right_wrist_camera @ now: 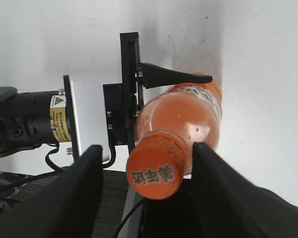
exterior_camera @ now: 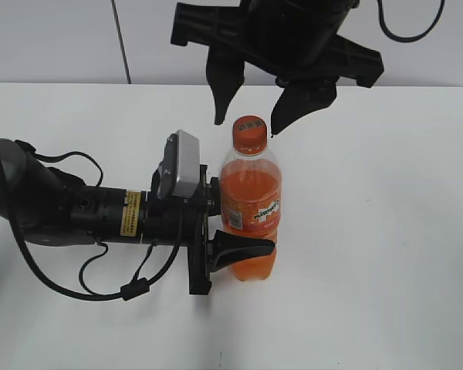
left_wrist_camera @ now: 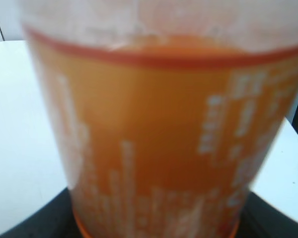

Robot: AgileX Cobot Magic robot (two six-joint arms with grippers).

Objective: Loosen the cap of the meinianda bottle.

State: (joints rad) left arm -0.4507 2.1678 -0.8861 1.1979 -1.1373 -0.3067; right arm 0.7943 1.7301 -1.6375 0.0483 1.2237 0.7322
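While the left tool (exterior_camera: 243,254) clamps the meinianda bottle (exterior_camera: 249,212), label print blurs.

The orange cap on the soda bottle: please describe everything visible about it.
The small round orange plastic screw cap sits closed on the neck of the upright clear soda bottle holding orange liquid. Its side is ribbed and its flat top carries dark print. The open right gripper hangs around it, a finger on each side, touching nothing. The left gripper clamps the bottle's lower body.
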